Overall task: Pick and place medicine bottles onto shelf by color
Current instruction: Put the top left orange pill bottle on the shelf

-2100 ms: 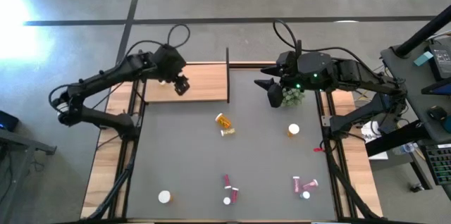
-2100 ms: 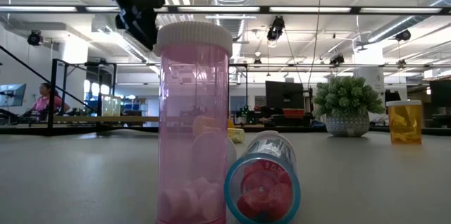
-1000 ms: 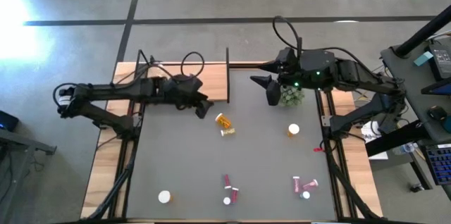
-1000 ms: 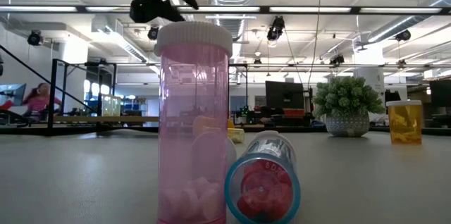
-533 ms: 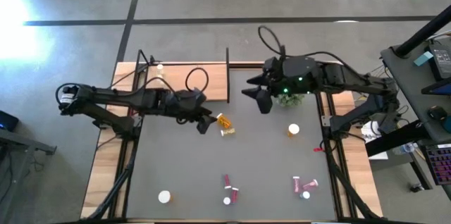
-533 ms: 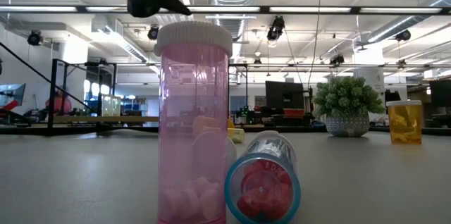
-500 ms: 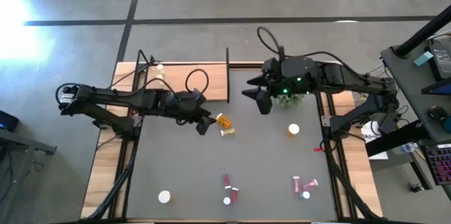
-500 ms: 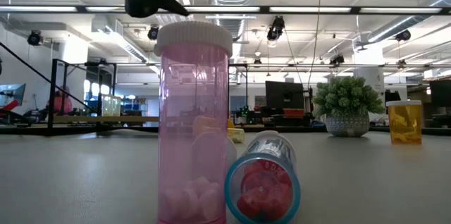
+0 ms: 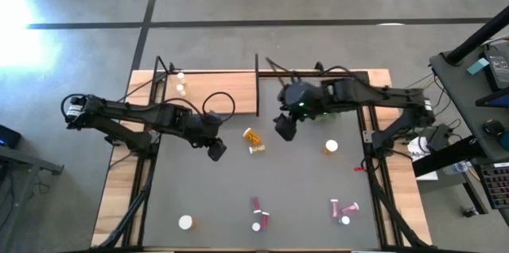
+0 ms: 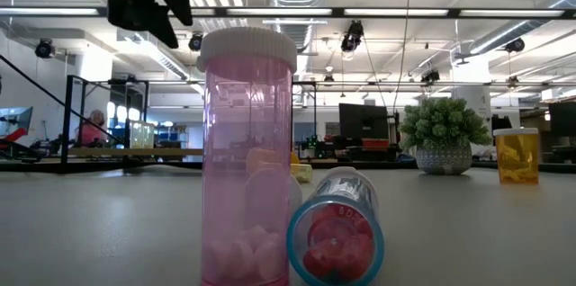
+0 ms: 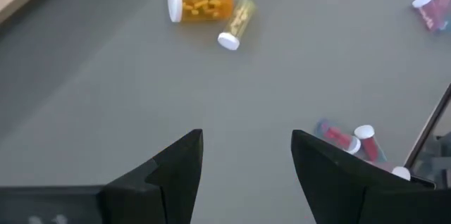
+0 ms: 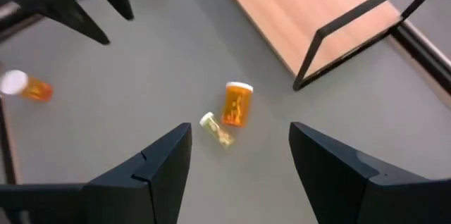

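Although two small white-capped bottles already stand at the left end of the shelf, most of the sorting looks undone: a white-capped bottle sits near the mat's front left, an orange bottle and a thin yellowish bottle lie touching mid-mat, pink bottles lie near the front centre, another orange bottle stands to the right, and more pink bottles lie at the front right. The left gripper hangs over the mat left of the orange bottle, arm stretched low from the left edge, fingers about half open and empty. The right gripper hangs just right of that same pair, reaching in from the right, also about half open and holding nothing.
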You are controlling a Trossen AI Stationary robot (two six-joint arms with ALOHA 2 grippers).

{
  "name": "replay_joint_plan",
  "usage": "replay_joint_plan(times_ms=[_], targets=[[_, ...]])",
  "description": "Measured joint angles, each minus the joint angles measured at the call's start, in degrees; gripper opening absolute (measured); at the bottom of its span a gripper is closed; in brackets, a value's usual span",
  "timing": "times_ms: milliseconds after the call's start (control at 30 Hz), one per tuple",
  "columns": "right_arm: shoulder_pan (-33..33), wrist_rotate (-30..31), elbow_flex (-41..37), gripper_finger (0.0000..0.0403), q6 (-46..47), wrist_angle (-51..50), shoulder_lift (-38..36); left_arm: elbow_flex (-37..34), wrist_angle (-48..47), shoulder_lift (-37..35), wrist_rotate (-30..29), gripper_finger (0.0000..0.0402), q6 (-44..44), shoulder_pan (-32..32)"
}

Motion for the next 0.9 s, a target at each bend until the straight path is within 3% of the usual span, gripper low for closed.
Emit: replay_joint_plan(times_ms=[433, 900], targets=[[-0.02, 4.66, -0.02, 0.0228, 1.10, 0.42, 12.67, -0.04, -13.86, -0.02, 0.09, 0.0200, -0.06, 0.02], [-0.02, 2.49, -0.35, 0.0228, 4.47, 6.95, 25.70, -0.04, -14.29, -0.04, -0.11, 0.0200, 0.01, 0.04]])
